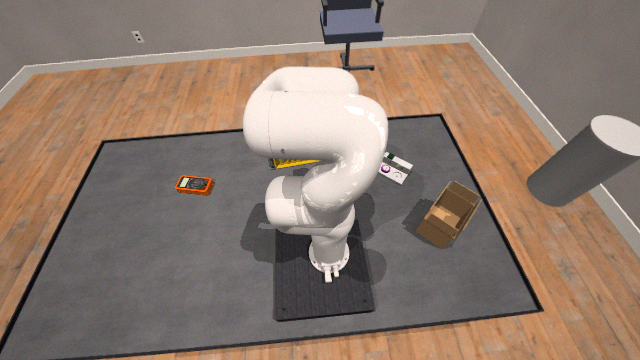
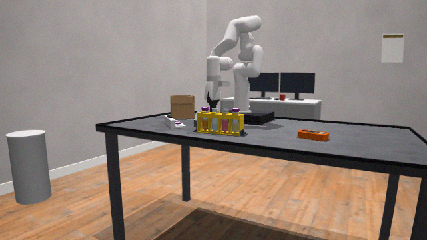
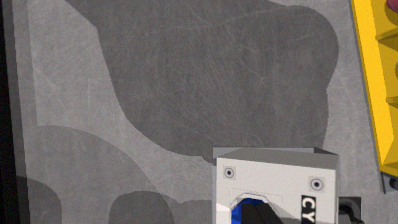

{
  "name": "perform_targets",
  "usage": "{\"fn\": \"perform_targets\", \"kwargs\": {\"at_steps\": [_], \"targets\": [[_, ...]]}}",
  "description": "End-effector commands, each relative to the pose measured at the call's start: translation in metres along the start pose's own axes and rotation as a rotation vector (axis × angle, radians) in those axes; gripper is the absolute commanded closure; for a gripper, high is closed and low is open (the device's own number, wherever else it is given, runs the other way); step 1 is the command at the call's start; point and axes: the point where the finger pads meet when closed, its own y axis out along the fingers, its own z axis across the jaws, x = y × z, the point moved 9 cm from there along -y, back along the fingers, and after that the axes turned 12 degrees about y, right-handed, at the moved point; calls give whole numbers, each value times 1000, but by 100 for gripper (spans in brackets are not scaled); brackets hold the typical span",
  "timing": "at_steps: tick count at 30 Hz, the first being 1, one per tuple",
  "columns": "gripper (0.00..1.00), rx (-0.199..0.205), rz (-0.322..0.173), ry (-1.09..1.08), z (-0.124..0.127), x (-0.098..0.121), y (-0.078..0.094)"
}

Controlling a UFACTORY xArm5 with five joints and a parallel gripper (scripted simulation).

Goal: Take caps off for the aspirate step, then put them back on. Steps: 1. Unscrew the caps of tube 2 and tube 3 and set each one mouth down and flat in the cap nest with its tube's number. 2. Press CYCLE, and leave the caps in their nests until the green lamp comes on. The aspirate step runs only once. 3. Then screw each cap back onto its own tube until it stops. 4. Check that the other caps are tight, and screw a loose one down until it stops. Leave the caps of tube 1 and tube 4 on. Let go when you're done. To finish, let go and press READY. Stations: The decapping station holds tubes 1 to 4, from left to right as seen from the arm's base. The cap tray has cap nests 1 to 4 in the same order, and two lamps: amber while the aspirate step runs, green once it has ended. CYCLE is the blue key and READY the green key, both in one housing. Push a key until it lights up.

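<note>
The yellow decapping station [image 2: 220,123] stands on the table with several tubes. Its two outer tubes carry purple caps [image 2: 205,109] [image 2: 235,109]; the two middle tubes look open. The white cap tray [image 2: 173,121] lies to its left and also shows in the overhead view [image 1: 395,167], with a purple cap [image 1: 385,168] in a nest. In the wrist view the grey key housing [image 3: 275,185] fills the bottom, and my gripper [image 3: 257,214] is shut and empty, its dark fingertips over the blue CYCLE key. From the side, the gripper [image 2: 213,99] hangs just behind the station. The READY key is out of view.
A cardboard box [image 2: 182,107] stands behind the cap tray. An orange multimeter [image 2: 313,135] lies far to the right. The station's yellow edge [image 3: 380,85] is close on the right of the wrist view, and my base plate [image 3: 5,100] runs down its left.
</note>
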Motion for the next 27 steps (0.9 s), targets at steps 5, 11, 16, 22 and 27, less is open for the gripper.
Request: {"fn": "perform_targets", "kwargs": {"at_steps": [5,11,16,22,27], "targets": [[100,2,7,0,1,0,1],[100,2,7,0,1,0,3],[100,2,7,0,1,0,4],[100,2,7,0,1,0,7],[100,2,7,0,1,0,8]]}}
